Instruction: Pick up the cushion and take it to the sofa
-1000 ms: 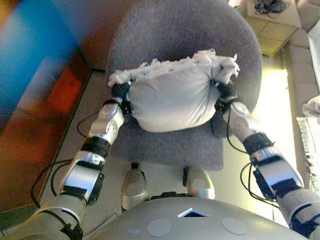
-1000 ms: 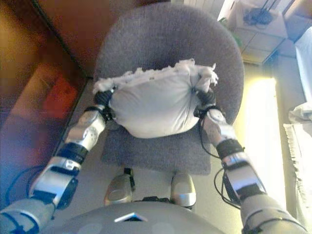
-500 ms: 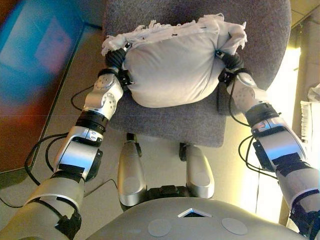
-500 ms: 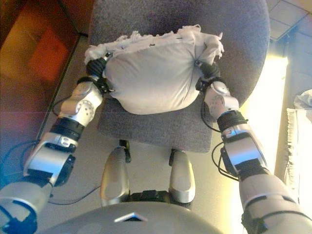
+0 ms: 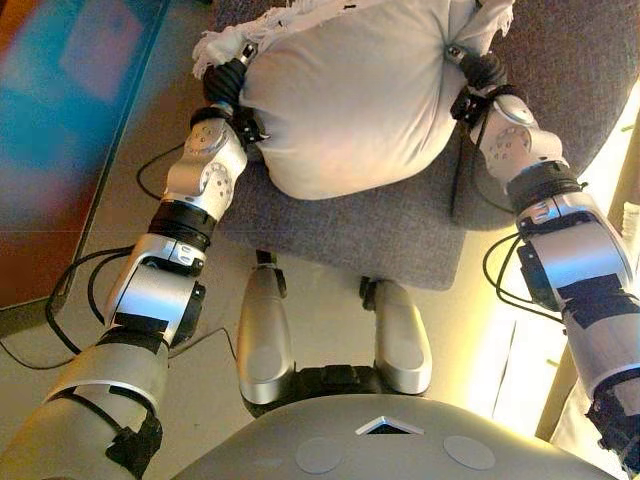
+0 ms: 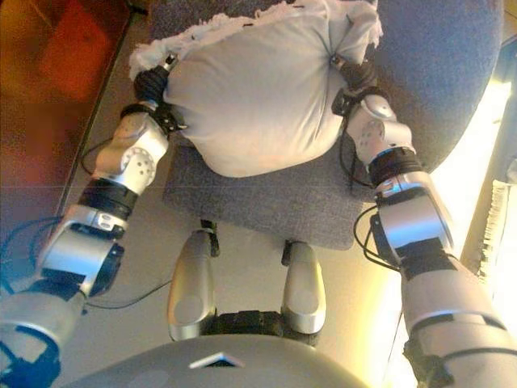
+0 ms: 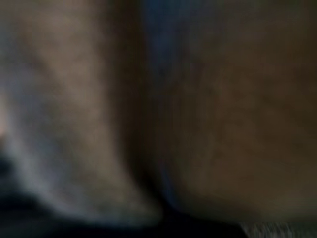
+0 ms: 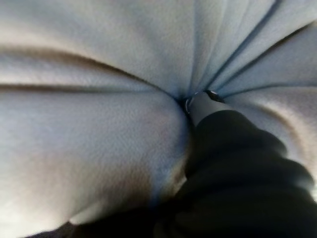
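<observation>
1. Sits lower against the chair (image 5: 400,235) than a second ago: cushion (image 5: 350,100), its fringed top edge now cut off at 12 o'clock.
2. Ride down with it: left hand (image 5: 228,85) and right hand (image 5: 482,72).

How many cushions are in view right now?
1. The white cushion sits between the left hand and right hand, over the grey chair. Others may lie out of frame.
</observation>
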Controlling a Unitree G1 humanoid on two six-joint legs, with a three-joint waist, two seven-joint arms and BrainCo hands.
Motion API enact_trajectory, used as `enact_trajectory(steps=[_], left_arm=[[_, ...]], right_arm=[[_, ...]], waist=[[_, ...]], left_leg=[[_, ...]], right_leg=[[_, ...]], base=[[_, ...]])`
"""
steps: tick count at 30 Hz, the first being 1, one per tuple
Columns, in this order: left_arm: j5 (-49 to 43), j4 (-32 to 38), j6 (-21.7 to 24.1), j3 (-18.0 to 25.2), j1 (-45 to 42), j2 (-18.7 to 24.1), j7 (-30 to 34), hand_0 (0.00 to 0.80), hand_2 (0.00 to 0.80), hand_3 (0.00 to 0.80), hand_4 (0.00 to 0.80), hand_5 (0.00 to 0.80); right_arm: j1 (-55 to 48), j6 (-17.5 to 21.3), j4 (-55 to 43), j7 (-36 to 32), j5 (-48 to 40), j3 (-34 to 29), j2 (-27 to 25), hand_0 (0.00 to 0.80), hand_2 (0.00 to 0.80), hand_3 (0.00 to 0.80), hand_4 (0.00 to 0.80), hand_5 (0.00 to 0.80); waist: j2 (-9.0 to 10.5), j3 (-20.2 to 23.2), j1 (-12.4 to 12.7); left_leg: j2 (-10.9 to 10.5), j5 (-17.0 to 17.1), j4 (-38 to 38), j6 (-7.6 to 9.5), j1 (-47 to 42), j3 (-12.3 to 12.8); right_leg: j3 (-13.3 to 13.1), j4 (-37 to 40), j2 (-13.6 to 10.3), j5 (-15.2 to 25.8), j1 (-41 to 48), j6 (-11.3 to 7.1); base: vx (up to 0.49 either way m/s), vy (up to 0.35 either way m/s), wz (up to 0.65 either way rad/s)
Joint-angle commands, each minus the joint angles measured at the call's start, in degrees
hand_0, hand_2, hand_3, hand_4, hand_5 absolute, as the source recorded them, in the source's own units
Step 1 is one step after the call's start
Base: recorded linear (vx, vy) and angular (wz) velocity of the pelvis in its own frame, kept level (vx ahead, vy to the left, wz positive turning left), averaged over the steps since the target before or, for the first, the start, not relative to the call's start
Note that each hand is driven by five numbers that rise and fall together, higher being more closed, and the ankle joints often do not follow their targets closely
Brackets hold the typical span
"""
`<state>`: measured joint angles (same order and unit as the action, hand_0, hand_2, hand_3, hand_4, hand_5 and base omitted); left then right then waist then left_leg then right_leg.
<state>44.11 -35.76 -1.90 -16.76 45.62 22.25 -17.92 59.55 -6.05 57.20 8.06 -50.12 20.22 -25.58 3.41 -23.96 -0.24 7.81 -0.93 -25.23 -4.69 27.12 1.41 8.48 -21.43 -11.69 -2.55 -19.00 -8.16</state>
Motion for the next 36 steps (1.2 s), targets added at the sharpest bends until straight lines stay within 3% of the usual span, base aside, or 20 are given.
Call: enact_trajectory(steps=[1,10,17,23,26,30,33,36], left_arm=[[0.93,3.88,4.94,-0.43,-0.71,-1.75,0.19,0.0,0.0,0.0,0.0,0.0],[2.54,9.66,5.01,2.24,-10.47,-2.23,0.34,0.0,0.0,0.0,0.0,0.0],[2.61,16.42,1.61,8.77,-22.05,0.12,5.29,0.0,0.0,0.0,0.0,0.0],[0.53,19.57,2.45,13.25,-31.2,1.91,8.71,0.0,0.0,0.0,0.0,0.0],[2.1,19.44,3.66,16.99,-36.49,1.06,10.57,0.0,0.0,0.0,0.0,0.0],[1.3,22.61,4.61,21.63,-43.83,-0.68,17.66,0.0,0.0,0.0,0.0,0.0],[2.02,26.64,4.6,23.17,-49.35,-2.12,24.83,0.0,0.0,0.0,0.0,0.0],[5.47,29.46,5.34,22.73,-52.42,-4.16,27.1,0.0,0.0,0.0,0.0,0.0]], right_arm=[[3.29,3.21,-1.18,-1.28,0.93,1.33,-1.32,0.0,0.0,0.0,0.0,0.0],[-3.98,2.1,-5.33,1.99,0.74,-1.11,-3.7,0.0,0.0,0.0,0.0,0.0],[-13.1,1.45,-10.5,4.86,0.87,-8.4,-9.41,0.0,0.0,0.0,0.0,0.0],[-24.42,2.85,-18.4,4.85,4.86,-15.12,-10.86,0.0,0.0,0.0,0.0,0.0],[-32.92,3.79,-24.0,1.72,5.75,-19.59,-9.09,0.0,0.0,0.0,0.0,0.0],[-44.49,6.62,-32.87,-3.57,6.53,-24.96,-4.85,0.0,0.0,0.0,0.0,0.0],[-51.41,9.05,-38.55,-7.95,3.95,-26.96,0.33,0.0,0.0,0.0,0.0,0.0],[-55.4,10.3,-41.68,-12.57,-1.74,-25.9,6.27,0.0,0.0,0.0,0.0,0.0]], waist=[[0.84,2.33,3.94],[1.9,8.08,4.9],[1.24,14.69,5.75],[0.12,17.43,5.0],[-0.19,18.6,4.33],[-0.43,19.07,3.61],[-0.41,19.2,3.07],[-0.51,19.12,2.43]], left_leg=[[3.32,-1.93,-1.38,-5.95,-2.29,-3.39],[3.71,-1.25,4.73,-5.83,-11.59,-2.04],[3.52,-1.5,9.56,-5.51,-19.54,0.26],[2.68,-1.31,13.02,-4.36,-23.62,2.3],[2.07,-1.09,15.09,-3.75,-25.33,3.33],[1.56,-0.62,17.4,-3.25,-26.58,4.44],[1.48,-0.48,18.46,-2.99,-27.13,5.51],[0.95,-0.3,19.66,-2.63,-27.7,6.56]], right_leg=[[-2.2,2.8,-1.3,2.92,0.47,-1.77],[-1.32,8.95,-1.17,2.5,10.08,-2.31],[0.22,13.59,-1.28,1.8,17.97,-2.72],[0.54,15.49,-1.4,2.31,20.3,-2.63],[0.71,16.65,-1.18,2.67,21.07,-2.51],[1.34,18.33,-0.86,3.66,21.13,-2.49],[1.48,19.81,-0.56,4.7,20.99,-2.62],[1.48,21.35,-0.27,5.96,20.81,-2.8]], base=[[0.119,-0.009,0.1],[0.188,0.001,0.05],[0.221,0.057,0.08],[0.053,0.075,0.02],[0.019,0.051,-0.05],[-0.053,0.023,-0.08],[-0.103,0.001,0.01],[-0.133,0.008,-0.07]])
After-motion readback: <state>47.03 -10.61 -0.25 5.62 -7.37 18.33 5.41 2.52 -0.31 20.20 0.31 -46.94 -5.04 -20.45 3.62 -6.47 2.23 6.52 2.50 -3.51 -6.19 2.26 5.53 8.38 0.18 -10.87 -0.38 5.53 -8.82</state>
